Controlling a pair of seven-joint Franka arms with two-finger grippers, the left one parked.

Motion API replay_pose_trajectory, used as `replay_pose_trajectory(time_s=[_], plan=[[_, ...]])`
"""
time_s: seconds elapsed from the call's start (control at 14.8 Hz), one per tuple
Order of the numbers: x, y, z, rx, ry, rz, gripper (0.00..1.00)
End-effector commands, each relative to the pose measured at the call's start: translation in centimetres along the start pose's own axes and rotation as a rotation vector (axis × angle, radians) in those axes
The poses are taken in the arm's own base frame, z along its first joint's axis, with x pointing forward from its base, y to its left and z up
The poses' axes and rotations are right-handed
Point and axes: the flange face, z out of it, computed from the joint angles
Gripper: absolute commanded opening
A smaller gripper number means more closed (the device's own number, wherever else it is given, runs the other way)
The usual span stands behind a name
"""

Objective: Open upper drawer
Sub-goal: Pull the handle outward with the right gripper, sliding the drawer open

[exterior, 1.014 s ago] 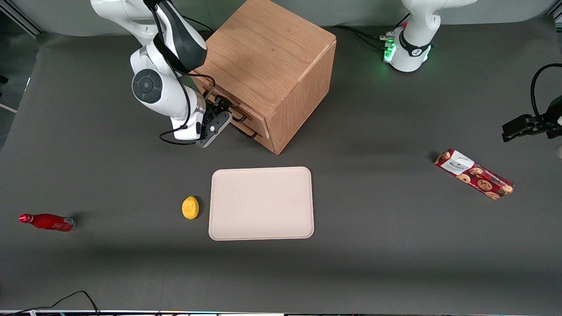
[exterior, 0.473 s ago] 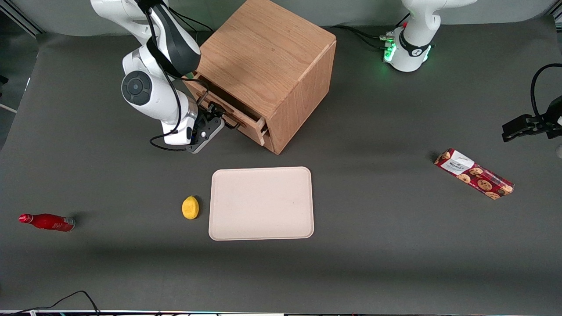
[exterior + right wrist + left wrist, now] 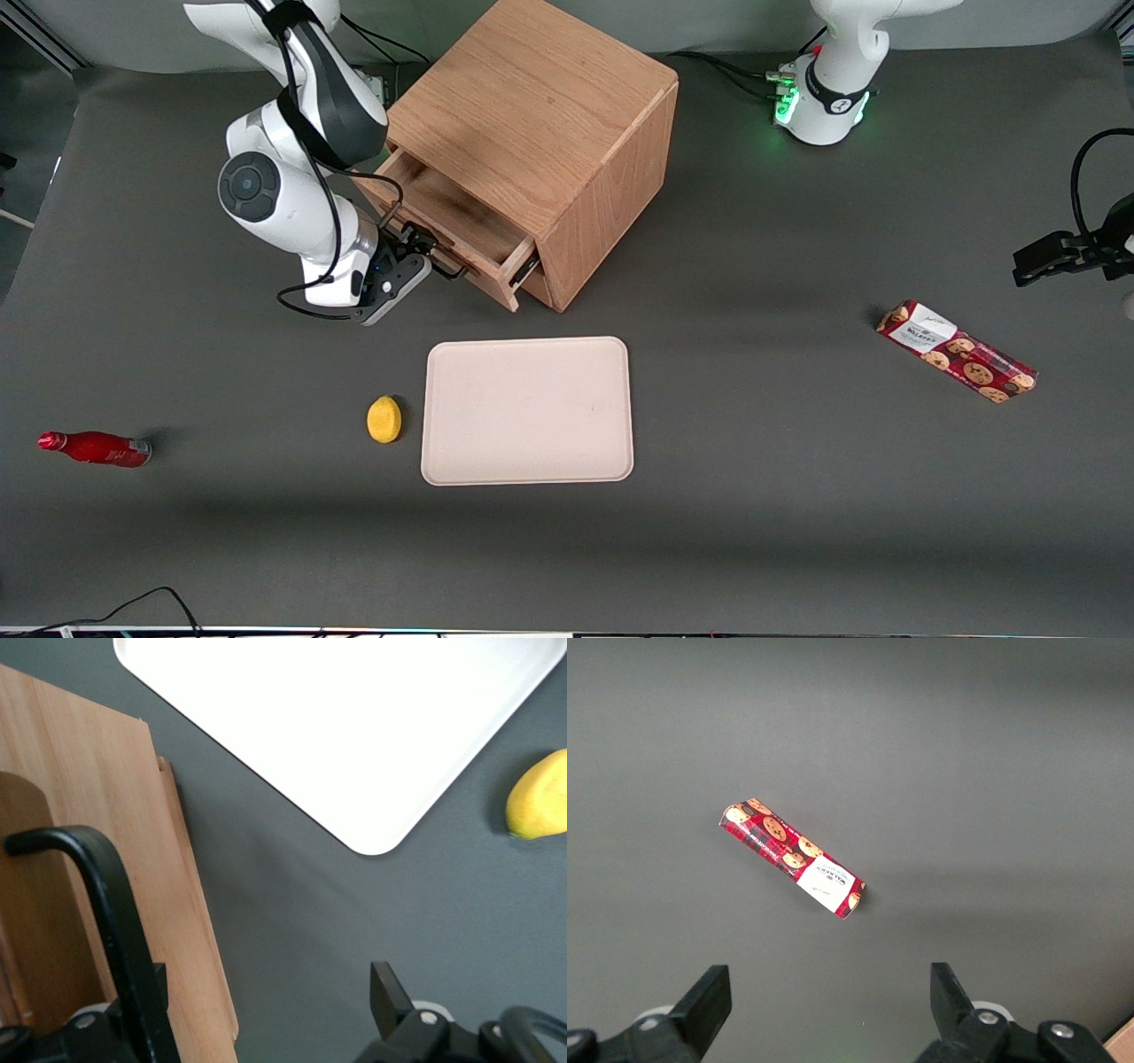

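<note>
The oak cabinet [image 3: 540, 115] stands on the table. Its upper drawer [image 3: 447, 213] is pulled part way out, and its bare inside shows. The black bar handle [image 3: 440, 260] runs across the drawer's front. My right gripper [image 3: 415, 252] is at that handle, in front of the drawer. In the right wrist view the drawer's front [image 3: 89, 815] and the handle [image 3: 106, 895] show; the bar lies against one finger [image 3: 146, 997]. The gripper [image 3: 266, 992] is open, its fingers wide apart, gripping nothing. The lower drawer is hidden under the upper one.
A pale tray [image 3: 528, 410] lies nearer the front camera than the cabinet, with a lemon [image 3: 384, 418] beside it. A red bottle [image 3: 96, 448] lies toward the working arm's end of the table. A cookie box [image 3: 957, 351] lies toward the parked arm's end.
The upper drawer has gone from shut to pulled part way out. My gripper has moved away from the cabinet with the handle, toward the working arm's end.
</note>
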Motion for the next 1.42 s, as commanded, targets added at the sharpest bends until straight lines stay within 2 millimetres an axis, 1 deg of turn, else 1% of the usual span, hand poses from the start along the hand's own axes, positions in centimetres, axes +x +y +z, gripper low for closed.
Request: replay_pose_trajectory(time_s=[0.0,0.47,0.61,0.88,1.08,1.22,1.35], plan=[[0.0,2.1,0.8,-0.033,-0.007,-0.008,1.00],[0.2,6.4,-0.3,-0.052,0.019,0.026,1.00],[-0.1,7.9,-0.6,-0.055,0.024,0.026,1.00],[0.2,9.4,-1.2,-0.057,0.040,0.034,1.00],[1.1,10.1,-1.7,-0.057,0.057,0.039,1.00],[1.1,11.3,-2.1,-0.061,0.066,0.055,1.00],[1.3,11.5,-2.3,-0.062,0.072,0.044,1.00]])
